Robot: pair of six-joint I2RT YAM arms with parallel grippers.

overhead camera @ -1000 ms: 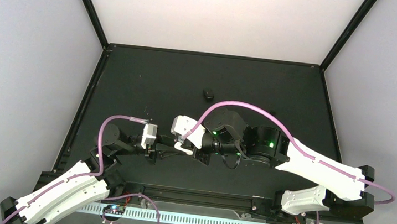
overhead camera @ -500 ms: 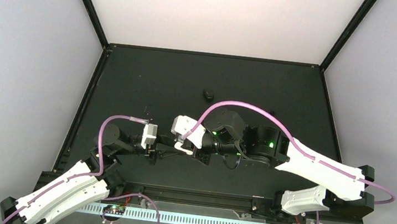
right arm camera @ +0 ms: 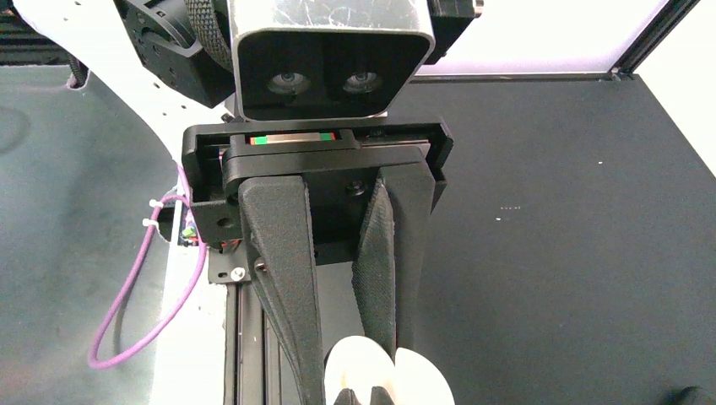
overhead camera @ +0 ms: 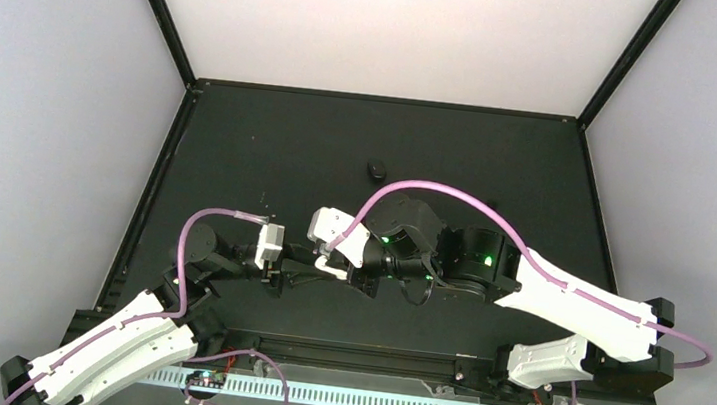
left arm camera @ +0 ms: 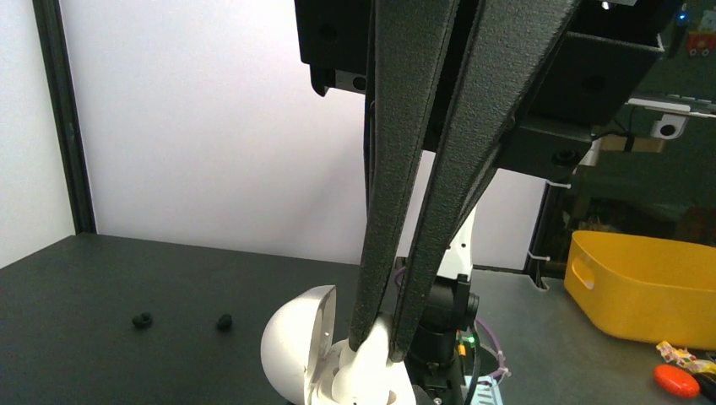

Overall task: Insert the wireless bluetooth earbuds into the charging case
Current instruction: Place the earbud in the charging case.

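Observation:
The white charging case (left arm camera: 291, 346) is open, its domed lid tilted left. My right gripper (right arm camera: 350, 371) is shut on the case (right arm camera: 422, 380) and holds it above the table at centre (overhead camera: 330, 270). My left gripper (left arm camera: 377, 344) is shut on a glossy white earbud (left arm camera: 363, 375), which is pressed down into the case's inner tray. In the top view the left gripper (overhead camera: 305, 275) meets the right gripper (overhead camera: 340, 266) tip to tip. Any second earbud is hidden.
A small black oval case (overhead camera: 376, 170) lies on the black table (overhead camera: 269, 153) behind the arms. Two tiny black bits (left arm camera: 142, 320) (left arm camera: 224, 321) lie on the table. A yellow bin (left arm camera: 642, 287) and an orange item (left arm camera: 675, 378) sit off the table.
Almost nothing differs: the right arm has shifted very slightly and both grippers keep their hold at the same spot.

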